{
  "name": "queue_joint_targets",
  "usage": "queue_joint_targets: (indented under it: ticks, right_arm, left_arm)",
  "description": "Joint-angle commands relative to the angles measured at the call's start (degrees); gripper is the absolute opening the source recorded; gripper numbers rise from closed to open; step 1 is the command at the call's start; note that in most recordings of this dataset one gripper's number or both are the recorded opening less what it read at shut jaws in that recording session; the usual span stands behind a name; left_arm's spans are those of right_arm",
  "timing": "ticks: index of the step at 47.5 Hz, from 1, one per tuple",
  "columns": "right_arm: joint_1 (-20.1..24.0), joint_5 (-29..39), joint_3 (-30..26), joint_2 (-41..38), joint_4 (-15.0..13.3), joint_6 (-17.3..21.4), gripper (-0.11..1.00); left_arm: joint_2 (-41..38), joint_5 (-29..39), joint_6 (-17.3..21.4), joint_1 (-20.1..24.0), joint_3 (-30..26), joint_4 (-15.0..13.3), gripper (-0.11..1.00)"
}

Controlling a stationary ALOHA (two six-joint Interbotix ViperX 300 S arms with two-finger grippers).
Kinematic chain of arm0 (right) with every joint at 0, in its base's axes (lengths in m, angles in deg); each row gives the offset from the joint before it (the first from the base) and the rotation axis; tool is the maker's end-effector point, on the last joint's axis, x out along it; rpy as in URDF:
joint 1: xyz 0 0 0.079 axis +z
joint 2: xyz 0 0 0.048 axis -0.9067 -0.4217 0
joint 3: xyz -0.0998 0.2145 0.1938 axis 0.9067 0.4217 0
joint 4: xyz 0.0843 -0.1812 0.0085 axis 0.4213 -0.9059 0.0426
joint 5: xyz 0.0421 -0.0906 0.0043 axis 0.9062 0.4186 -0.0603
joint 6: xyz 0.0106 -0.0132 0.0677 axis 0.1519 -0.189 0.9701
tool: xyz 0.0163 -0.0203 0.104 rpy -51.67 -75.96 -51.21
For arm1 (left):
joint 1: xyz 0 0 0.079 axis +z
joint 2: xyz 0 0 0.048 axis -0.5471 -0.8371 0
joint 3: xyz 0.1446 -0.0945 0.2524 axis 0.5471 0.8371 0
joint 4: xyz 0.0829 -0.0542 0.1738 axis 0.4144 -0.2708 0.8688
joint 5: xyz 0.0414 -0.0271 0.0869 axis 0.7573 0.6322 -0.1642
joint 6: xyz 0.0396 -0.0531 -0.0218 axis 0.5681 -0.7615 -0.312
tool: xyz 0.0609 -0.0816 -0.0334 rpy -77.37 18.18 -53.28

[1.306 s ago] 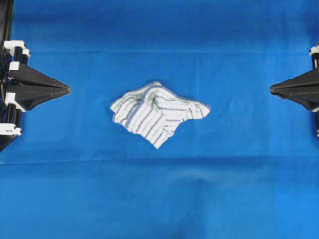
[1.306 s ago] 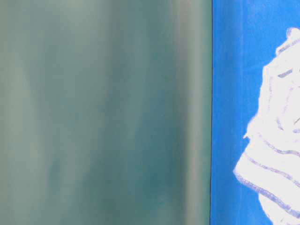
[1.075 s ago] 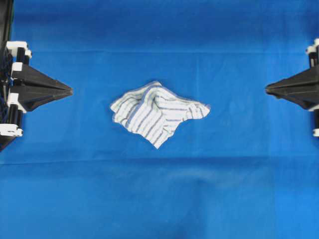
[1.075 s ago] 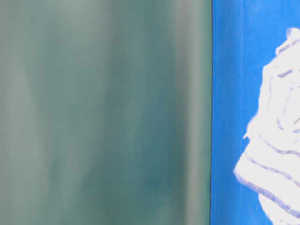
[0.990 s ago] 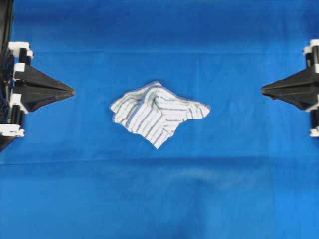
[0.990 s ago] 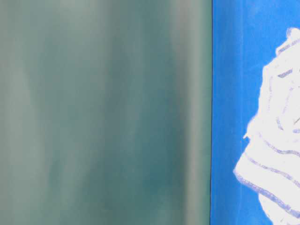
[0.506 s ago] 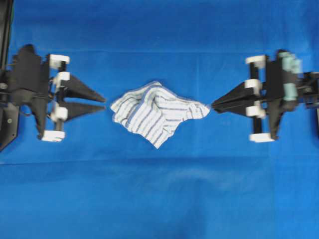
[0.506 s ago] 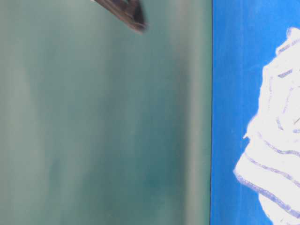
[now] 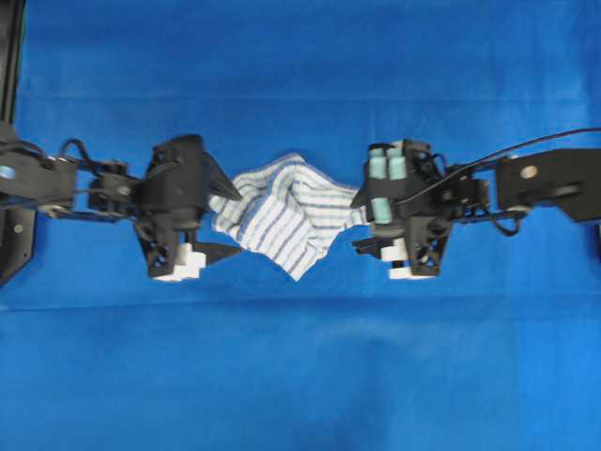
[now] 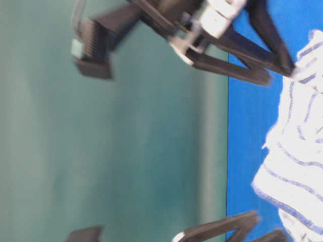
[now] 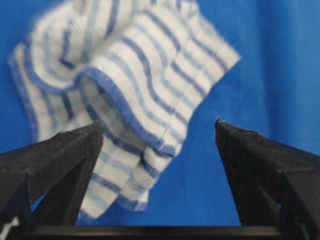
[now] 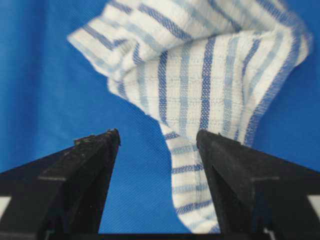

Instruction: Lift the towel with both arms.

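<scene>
Your left gripper (image 9: 223, 218) and right gripper (image 9: 360, 221), jaws wide, flank the striped towel (image 9: 286, 211) lying crumpled between them.

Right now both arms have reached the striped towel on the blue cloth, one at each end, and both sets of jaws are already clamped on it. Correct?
Not quite. Both arms are at the striped towel on the blue cloth, one at each end, but neither is clamped. The wrist views show the left gripper and right gripper with jaws spread open, towel edge between them, ungripped.
</scene>
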Motion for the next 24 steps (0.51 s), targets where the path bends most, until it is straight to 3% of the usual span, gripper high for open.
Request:
queue_joint_targets:
  ticks: [1, 11, 24]
  right_arm:
    - [-0.7, -0.79, -1.93, -1.76, -0.26, -0.18, 0.66]
    - [-1.05, -2.11, -3.34, -6.24, -0.79, -0.18, 0.66]
    - [-1.41, -2.99, -3.43, -7.38, -0.79, -0.09, 0.64]
  left_arm:
    - [-3.25, -0.7, 0.18, -0.09, -2.37, 0.0, 0.89]
    - [-9.76, -1.14, 0.26, 0.0, -3.96, 0.0, 0.89]
    - [-11.51, -0.88, 0.18, 0.7, -4.22, 0.0, 0.83]
